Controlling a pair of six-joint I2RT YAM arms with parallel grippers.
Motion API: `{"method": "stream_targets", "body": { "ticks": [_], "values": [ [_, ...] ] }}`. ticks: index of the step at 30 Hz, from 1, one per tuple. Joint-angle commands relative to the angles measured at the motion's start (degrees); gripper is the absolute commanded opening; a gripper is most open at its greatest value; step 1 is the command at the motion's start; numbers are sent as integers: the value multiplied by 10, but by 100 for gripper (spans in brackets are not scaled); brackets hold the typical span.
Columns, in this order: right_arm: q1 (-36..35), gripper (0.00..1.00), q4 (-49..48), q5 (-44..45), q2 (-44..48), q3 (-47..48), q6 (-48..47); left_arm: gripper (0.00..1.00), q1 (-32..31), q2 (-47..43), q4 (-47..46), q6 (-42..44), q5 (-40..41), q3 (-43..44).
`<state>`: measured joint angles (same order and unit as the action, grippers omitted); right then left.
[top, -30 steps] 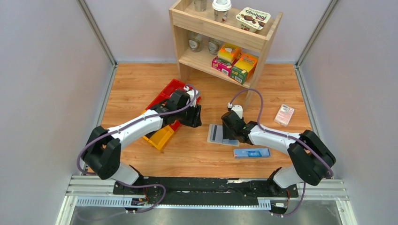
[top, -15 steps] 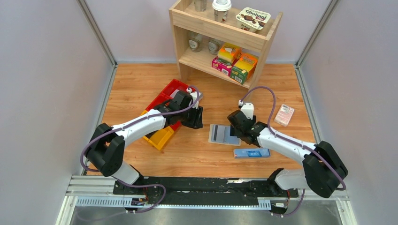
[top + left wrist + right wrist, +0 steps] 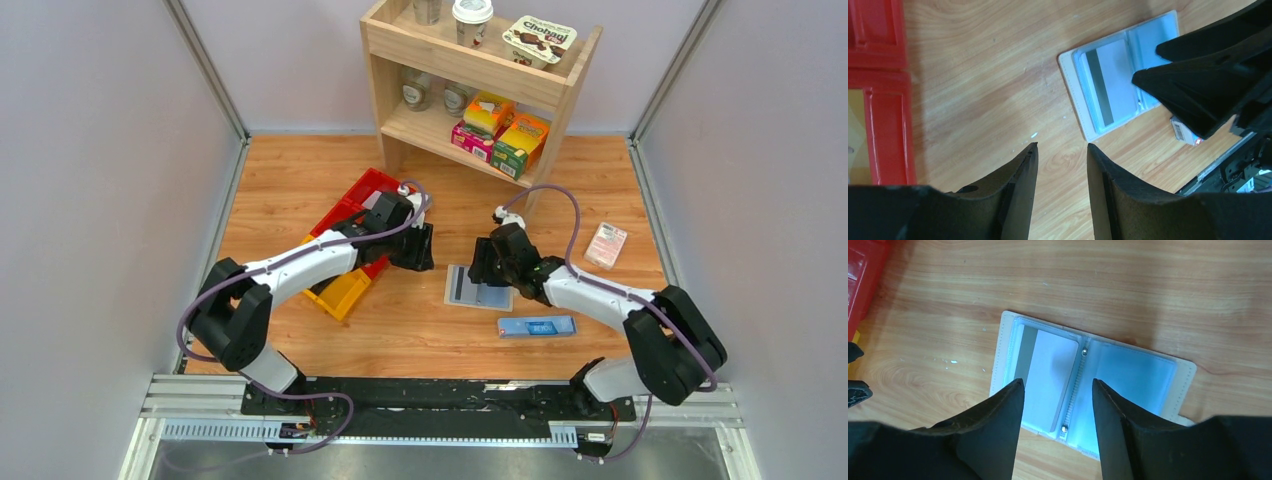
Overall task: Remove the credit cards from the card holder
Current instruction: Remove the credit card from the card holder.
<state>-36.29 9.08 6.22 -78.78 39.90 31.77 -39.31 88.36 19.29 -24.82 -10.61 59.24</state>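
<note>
The flat cream-beige bifold card holder with pale blue lining [image 3: 480, 290] lies spread open on the wooden worktop [image 3: 420, 330], near the middle, between the two arms. A pale card with a dark grey stripe along one edge [image 3: 1045, 379] sits in the clear pocket of the half nearer the left arm; the other half shows only blue lining under clear plastic. The right end effector [image 3: 1058, 385] hangs directly over the open holder, its two black fingers parted fairly wide and holding nothing (the wrist view does not show whether the tips touch the plastic). The left end effector [image 3: 1060, 150] is poised over bare wood just beside the holder's card-side edge, its fingers set a narrow gap apart with nothing between them. A red plastic divided tray [image 3: 365, 195] and a yellow bin [image 3: 342, 292] lie under and beside the left arm. A long narrow blue box [image 3: 537, 326] rests near the holder on the side towards the arm bases, and a small pink-white packet [image 3: 605, 245] lies well apart towards the right wall. A light wooden shelf unit [image 3: 480, 70] carrying cartons and cups stands at the far edge.
</note>
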Motion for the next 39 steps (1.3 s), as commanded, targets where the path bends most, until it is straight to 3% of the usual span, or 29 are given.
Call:
{"method": "stream_targets", "body": {
  "ticks": [1,14,24,39],
  "values": [
    [21,55,-75,-85,-39,-6,19,49,-3,26,-31,-12,-16,36],
    [28,38,-139,-203,-134,7,16,40,-9,96,-29,-13,-37,55],
    [31,41,-129,-192,-89,6,7,34,-17,113,0,-13,-57,54],
    [35,39,-160,-226,-101,-16,10,31,-19,181,65,-11,-65,101]
  ]
}}
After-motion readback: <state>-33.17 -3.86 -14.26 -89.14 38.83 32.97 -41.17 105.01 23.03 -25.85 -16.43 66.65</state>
